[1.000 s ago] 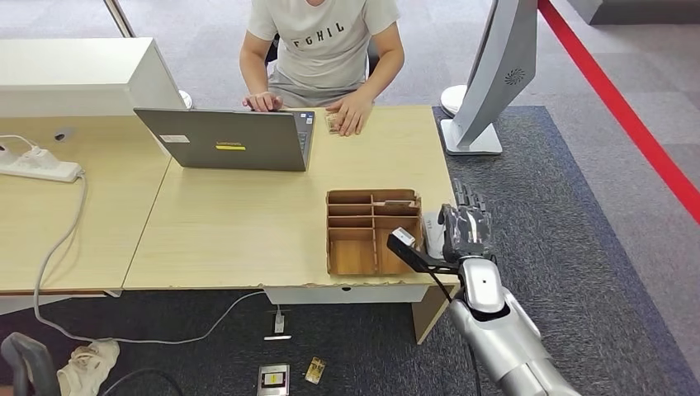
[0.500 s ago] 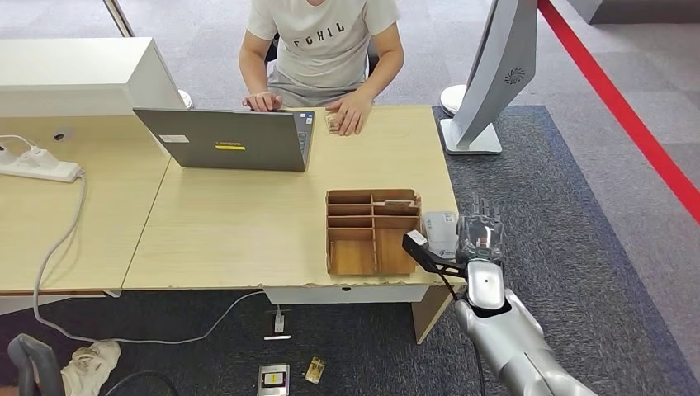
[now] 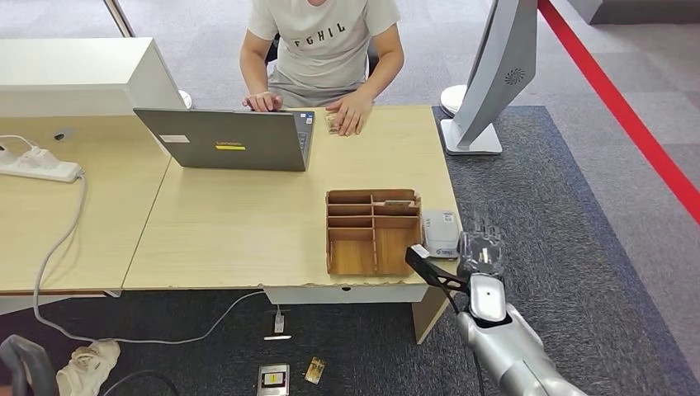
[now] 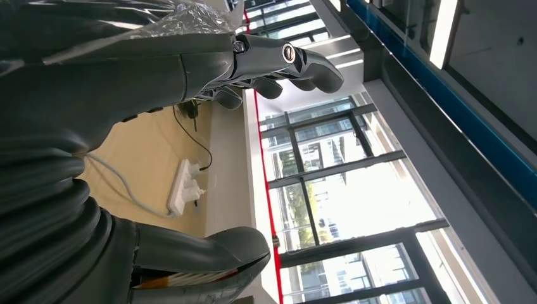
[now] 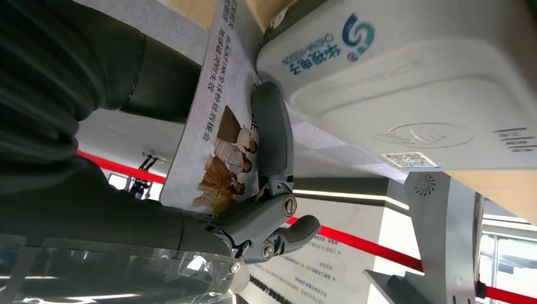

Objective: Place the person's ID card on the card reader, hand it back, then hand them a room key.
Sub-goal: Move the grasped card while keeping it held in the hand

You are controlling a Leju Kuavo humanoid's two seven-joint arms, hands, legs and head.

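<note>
My right hand (image 3: 481,252) hovers just off the table's right edge, beside the white card reader (image 3: 440,233). In the right wrist view its thumb (image 5: 272,136) and dark fingers pinch a printed card (image 5: 215,126) with a picture of people on it. The card is held close to the card reader (image 5: 405,82), apart from its top. Whether this is the ID card or a room key, I cannot tell. My left hand (image 4: 266,57) holds nothing, fingers and thumb apart. The person (image 3: 322,41) sits at the far side, one hand (image 3: 351,115) resting on the table.
A wooden compartment organiser (image 3: 371,231) stands left of the reader. A laptop (image 3: 227,140) sits in front of the person. A power strip (image 3: 37,165) and cable lie at the far left. A grey kiosk stand (image 3: 487,82) rises beyond the table's right end.
My right hand has drawn back toward me and slightly right, off the card reader, which now lies uncovered. The person has not moved.
</note>
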